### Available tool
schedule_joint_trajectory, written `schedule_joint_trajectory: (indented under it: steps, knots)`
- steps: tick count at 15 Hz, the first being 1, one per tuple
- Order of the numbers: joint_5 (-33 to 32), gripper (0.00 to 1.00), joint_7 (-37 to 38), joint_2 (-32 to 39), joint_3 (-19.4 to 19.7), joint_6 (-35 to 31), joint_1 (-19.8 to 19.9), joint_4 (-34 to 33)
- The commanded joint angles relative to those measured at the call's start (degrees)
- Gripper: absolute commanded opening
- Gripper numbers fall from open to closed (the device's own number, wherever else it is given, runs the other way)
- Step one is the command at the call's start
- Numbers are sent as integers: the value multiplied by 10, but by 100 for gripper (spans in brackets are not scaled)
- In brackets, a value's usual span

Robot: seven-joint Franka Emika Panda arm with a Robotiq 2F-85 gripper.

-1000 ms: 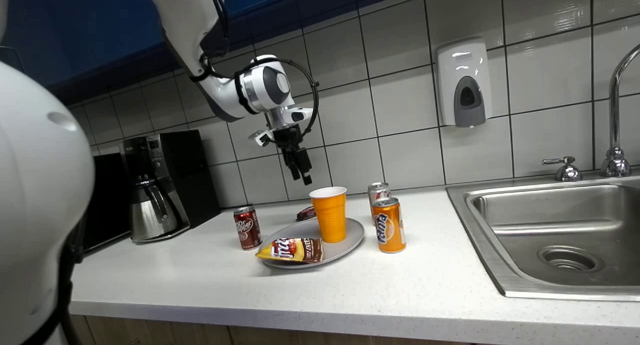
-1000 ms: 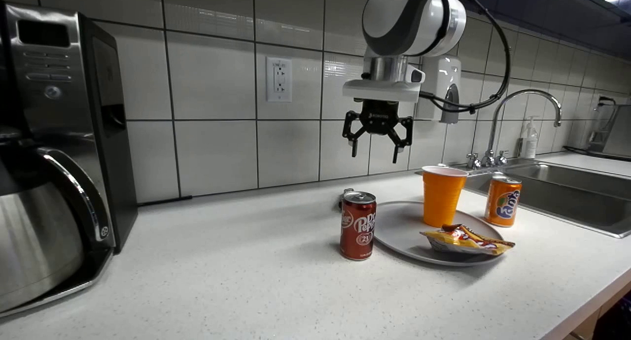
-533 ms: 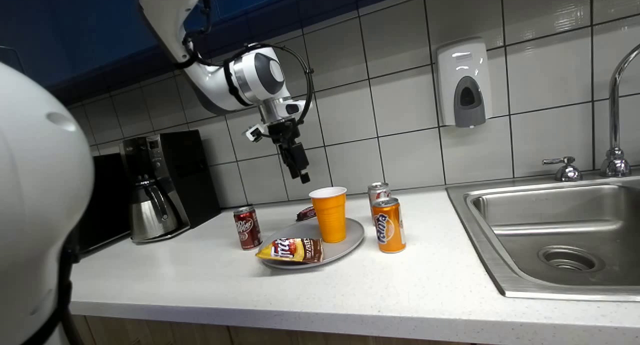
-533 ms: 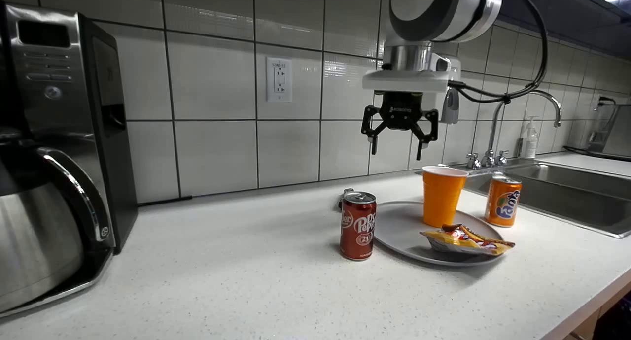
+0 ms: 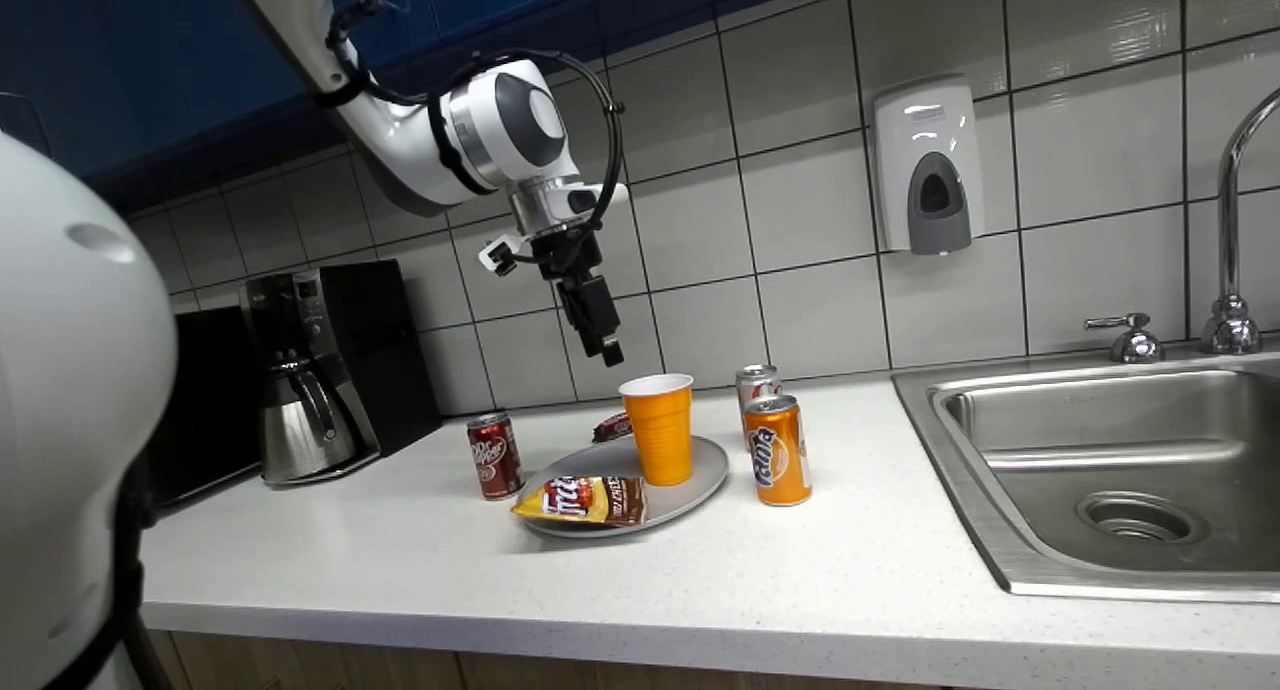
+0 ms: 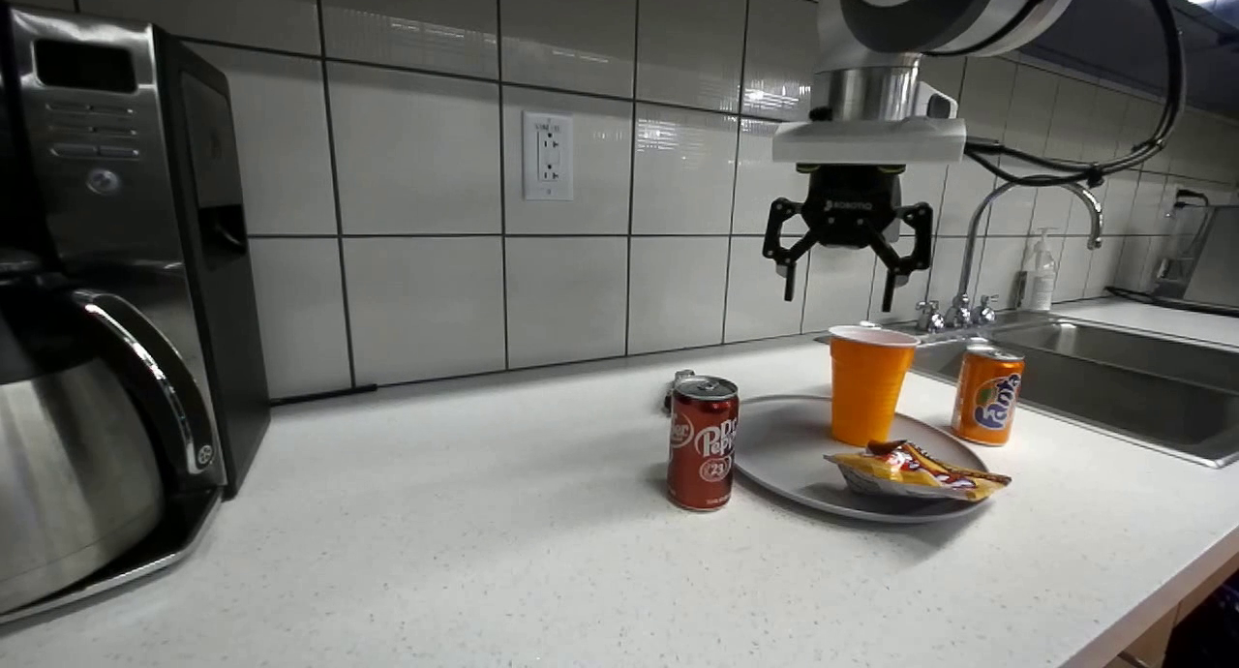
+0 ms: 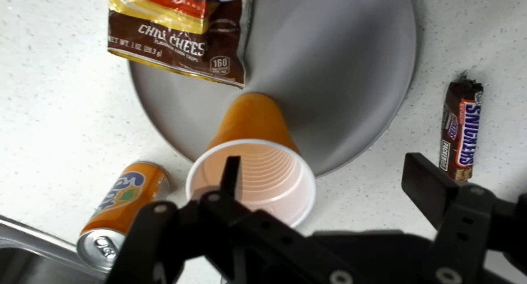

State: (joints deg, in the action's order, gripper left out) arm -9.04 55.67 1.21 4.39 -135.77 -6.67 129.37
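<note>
At upper right of an exterior view, the Robotiq gripper point(image 6: 838, 300) hangs, jaws spread wide, higher than and apart from the orange plastic cup point(image 6: 871, 387), which stands right of centre on the grey plate point(image 6: 779, 445). A Fritos bag point(image 6: 915, 471) overhangs the plate's rim. Right, between plate and sink point(image 6: 1113, 387), stands a Fanta can point(image 6: 987, 397); left, a Dr Pepper can point(image 6: 703, 445). White counter point(image 6: 436, 523) stretches across the lower left.
</note>
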Motion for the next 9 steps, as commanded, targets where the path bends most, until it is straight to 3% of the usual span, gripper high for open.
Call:
schedule_joint_trajectory:
  steps: [1,9]
  knots:
    - [-10,100,2,-52,-12,-2,31,50]
    - [0,100,-23,-54,-17,-10,58,55]
